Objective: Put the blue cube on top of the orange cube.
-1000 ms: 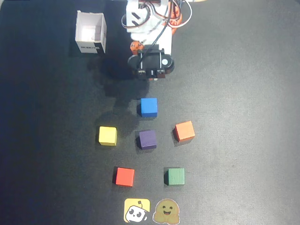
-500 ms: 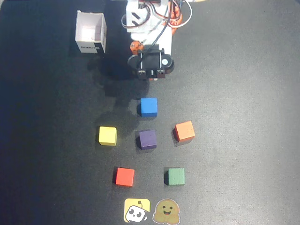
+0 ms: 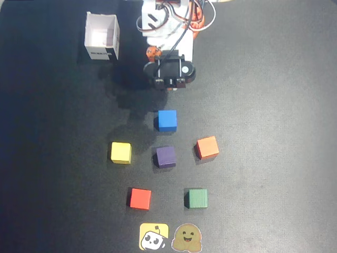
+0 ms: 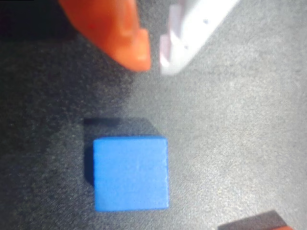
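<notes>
In the overhead view the blue cube [image 3: 167, 120] lies on the black mat just below the arm. The orange cube [image 3: 207, 147] sits lower right of it, apart from it. My gripper [image 3: 169, 87] hangs between the arm's base and the blue cube, short of the cube. The wrist view shows the blue cube [image 4: 130, 173] flat on the mat, below my gripper [image 4: 154, 63]. The orange finger [image 4: 129, 40] and the white finger [image 4: 184, 40] stand almost together with nothing between them.
Around the two cubes lie a purple cube [image 3: 166, 156], a yellow cube [image 3: 120, 152], a red cube [image 3: 140, 198] and a green cube [image 3: 196, 198]. A white open box [image 3: 102, 37] stands at the upper left. Two stickers [image 3: 169, 237] mark the mat's lower edge.
</notes>
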You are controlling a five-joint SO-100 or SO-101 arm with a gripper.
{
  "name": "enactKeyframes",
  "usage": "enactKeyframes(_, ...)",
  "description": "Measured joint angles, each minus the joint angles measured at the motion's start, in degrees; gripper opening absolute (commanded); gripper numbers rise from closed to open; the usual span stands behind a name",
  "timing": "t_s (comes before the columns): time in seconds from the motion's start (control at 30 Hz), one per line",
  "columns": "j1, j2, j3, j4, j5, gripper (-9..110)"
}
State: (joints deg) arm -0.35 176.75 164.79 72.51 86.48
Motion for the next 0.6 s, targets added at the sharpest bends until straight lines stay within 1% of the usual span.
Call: enactKeyframes(0.6, 0.26, 0.0, 0.0, 0.0, 0.0, 0)
